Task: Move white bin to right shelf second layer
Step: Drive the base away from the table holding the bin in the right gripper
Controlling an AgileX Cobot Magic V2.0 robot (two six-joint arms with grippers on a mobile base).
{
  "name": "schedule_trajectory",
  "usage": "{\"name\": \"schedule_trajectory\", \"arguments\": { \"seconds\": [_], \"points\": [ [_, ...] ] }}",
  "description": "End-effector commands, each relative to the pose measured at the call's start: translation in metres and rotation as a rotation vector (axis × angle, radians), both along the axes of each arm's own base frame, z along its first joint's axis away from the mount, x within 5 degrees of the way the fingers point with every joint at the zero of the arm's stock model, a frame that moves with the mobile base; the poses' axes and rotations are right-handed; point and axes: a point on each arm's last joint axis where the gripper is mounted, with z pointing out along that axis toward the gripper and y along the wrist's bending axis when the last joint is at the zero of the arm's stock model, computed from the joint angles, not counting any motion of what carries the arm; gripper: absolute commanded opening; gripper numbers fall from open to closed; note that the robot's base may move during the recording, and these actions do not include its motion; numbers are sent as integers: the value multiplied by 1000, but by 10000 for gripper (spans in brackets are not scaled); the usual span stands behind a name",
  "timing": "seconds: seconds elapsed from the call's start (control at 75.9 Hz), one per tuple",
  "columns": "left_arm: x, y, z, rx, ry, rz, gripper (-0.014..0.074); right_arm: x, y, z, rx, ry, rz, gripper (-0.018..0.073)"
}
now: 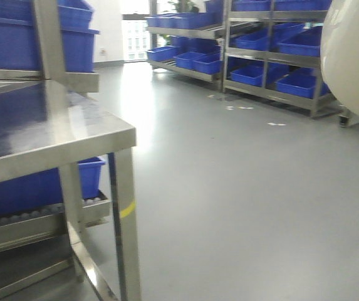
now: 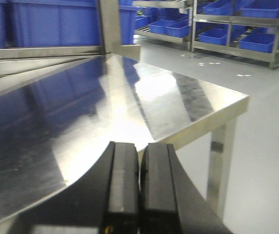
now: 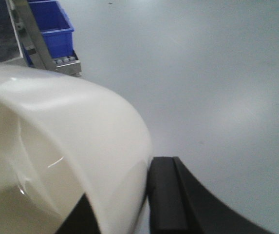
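The right gripper (image 3: 122, 195) is pinching the wall of the white bin (image 3: 71, 126). One black finger (image 3: 166, 195) sits on the outside and the other is tucked inside the rim. That way one arm can carry the whole tub. The bin hangs in the air, up on the right side of the room, over bare grey floor (image 1: 242, 188). It rests on nothing. I can see no load in the part of it that shows.

The left gripper (image 2: 139, 190) has its two fingers pressed together with nothing between them. It hovers just over the near edge of the shiny steel table (image 2: 129, 97). I think it is parked there so it stays out of the way.

Under that table, on the left, a blue crate (image 1: 35, 188) sits on a rail of small rollers (image 1: 16, 219). Far across the room stand steel racks (image 1: 317, 94) full of more blue crates (image 1: 292, 81).

I cannot tell from here which level is meant for the bin. I think it has to be carried there and set down. The table corner and its leg (image 1: 126, 219) are close on the left, so a swing that way could bump them. Crates already fill most of the far racks, so a free spot may be hard to find.
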Motion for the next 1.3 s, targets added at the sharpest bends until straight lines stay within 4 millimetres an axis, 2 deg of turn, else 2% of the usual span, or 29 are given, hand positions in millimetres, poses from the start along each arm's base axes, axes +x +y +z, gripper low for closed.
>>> {"name": "schedule_trajectory", "arguments": {
  "seconds": [0.0,1.291],
  "points": [
    [1,0,-4,-9,-64,-4,85,2,-1,19,22,-129,-12,56],
    [1,0,-4,-9,-64,-4,85,2,-1,19,22,-129,-12,56]
  ]
}}
